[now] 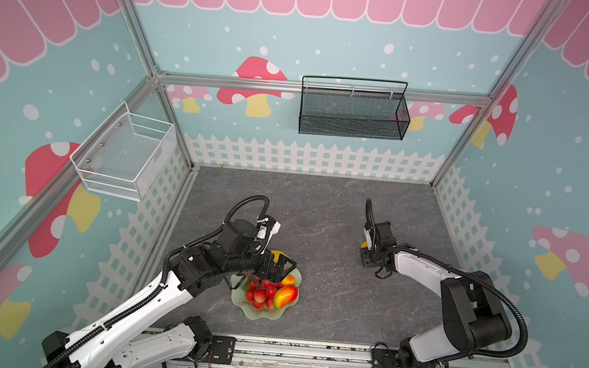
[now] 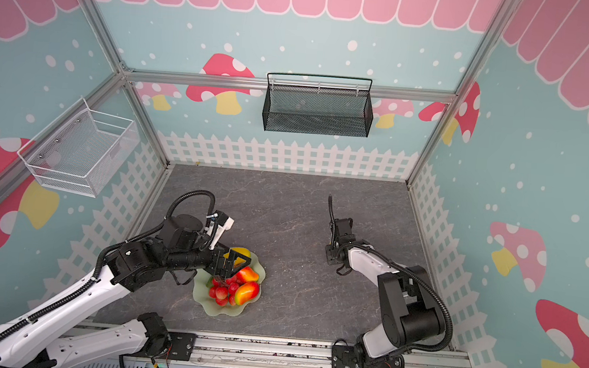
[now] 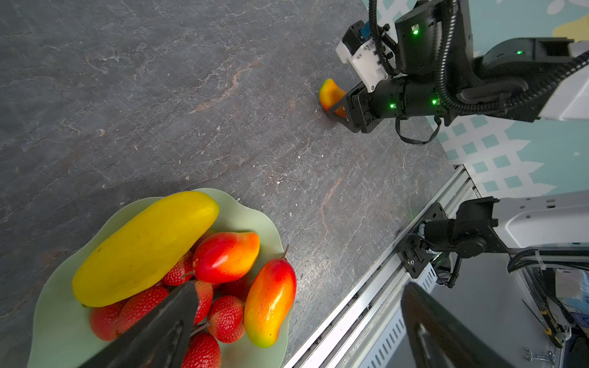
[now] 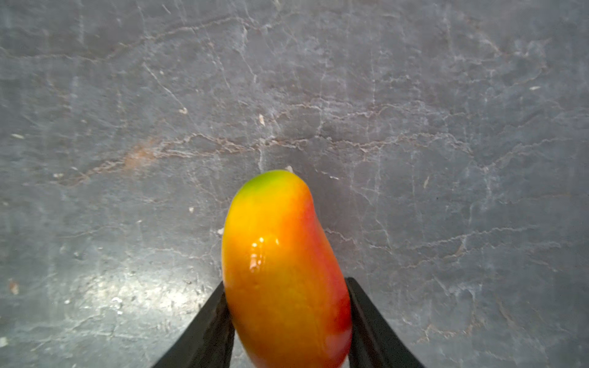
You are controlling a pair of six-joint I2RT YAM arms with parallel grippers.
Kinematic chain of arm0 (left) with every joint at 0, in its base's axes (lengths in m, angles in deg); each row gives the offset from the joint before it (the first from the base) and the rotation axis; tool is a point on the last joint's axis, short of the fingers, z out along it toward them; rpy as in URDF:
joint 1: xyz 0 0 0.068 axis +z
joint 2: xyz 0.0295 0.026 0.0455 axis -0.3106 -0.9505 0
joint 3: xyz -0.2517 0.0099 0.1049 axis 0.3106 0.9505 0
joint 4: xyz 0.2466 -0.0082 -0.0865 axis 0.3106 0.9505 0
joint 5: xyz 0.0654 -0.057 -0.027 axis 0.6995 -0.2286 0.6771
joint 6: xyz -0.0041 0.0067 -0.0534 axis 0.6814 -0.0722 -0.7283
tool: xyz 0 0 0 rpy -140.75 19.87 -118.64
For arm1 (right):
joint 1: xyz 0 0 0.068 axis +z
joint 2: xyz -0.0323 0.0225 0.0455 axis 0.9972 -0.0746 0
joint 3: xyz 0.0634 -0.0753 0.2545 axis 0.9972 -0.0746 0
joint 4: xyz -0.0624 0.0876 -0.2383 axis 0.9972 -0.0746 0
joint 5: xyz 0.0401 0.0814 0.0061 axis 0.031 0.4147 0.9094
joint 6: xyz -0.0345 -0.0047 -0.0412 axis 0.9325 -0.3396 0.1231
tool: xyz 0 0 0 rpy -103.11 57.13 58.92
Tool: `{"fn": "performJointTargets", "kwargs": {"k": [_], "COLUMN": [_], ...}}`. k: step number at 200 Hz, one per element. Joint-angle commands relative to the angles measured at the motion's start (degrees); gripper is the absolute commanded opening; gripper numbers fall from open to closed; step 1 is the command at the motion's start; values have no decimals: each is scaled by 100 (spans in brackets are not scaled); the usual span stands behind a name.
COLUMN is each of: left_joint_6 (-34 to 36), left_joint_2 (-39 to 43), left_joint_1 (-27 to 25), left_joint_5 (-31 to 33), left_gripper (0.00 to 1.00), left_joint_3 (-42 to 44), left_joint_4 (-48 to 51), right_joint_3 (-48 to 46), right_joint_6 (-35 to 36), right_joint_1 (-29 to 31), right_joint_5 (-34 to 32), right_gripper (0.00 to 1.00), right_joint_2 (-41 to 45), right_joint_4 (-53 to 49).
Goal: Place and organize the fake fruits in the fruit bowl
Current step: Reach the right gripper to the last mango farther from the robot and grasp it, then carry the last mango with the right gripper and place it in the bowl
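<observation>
1. Gripping the last mango-shaped fruit (image 4: 280,242): R pincer (image 4: 287,283) is closed on its lower half, one finger pressed to each side. The green-yellow tip sticks out past the jaws.
2. That fruit sits low at the desk (image 4: 414,127), well apart from the fruit bowl (image 3: 242,210). Can't tell if it's lifted clear.
3. Bowl already holds the yellow oblong fruit (image 3: 143,248), the berry bunch (image 3: 223,315), a red mango (image 3: 226,255) & an orange-yellow mango (image 3: 271,302), so prob. only this one is left to place.
4. L pincer (image 1: 284,266) hangs over the bowl, jaws fully apart, holding nothing.
5. Doing it well: skin is glossy & rounded, and the grip is near one end, so it may pivot or squirt out. Lift straight up, slowly, before any sideways travel.
6. Carry w/ enough height to clear the wavy rim. L pincer should back off first, else the two could clash over the bowl.
7. Bare green patch by the rim, next to the red mango, looks like the free spot. Set down low, don't drop: the dish is shallow, so the fruit could roll out or knock the berries.
</observation>
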Motion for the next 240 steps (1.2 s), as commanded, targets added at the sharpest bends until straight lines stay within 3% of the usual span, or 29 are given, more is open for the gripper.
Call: {"fn": "performJointTargets", "kwargs": {"k": [1,23,58,85,125,160,240], "left_joint_6": [-22,-346,-914,-1173,-1298,-1243,-1231], "left_joint_2": [221,382,794,1021,1331,1389,1754], "left_joint_1": [46,192,230,239,238,236,233], "left_joint_5": [285,511,942,1380,1859,1747,1882], "left_gripper": [100,100,100,100,100,100,100], "left_joint_3": [-12,-121,-234,-474,-918,-1250,-1262], "left_joint_4": [240,877,1853,2489,3276,3737,3961], "right_joint_3": [-41,-193,-250,-208,487,913,1867], "right_joint_6": [303,479,1023,737,493,296,364], "right_joint_1": [15,360,1893,2572,3724,4697,5399], "right_joint_5": [564,1281,1929,2598,2332,2010,1215], "right_gripper": [50,48,48,48,48,48,49], "right_joint_2": [429,1131,1988,2241,1487,759,-657], "right_joint_4": [260,592,1054,1512,1321,1441,750]}}
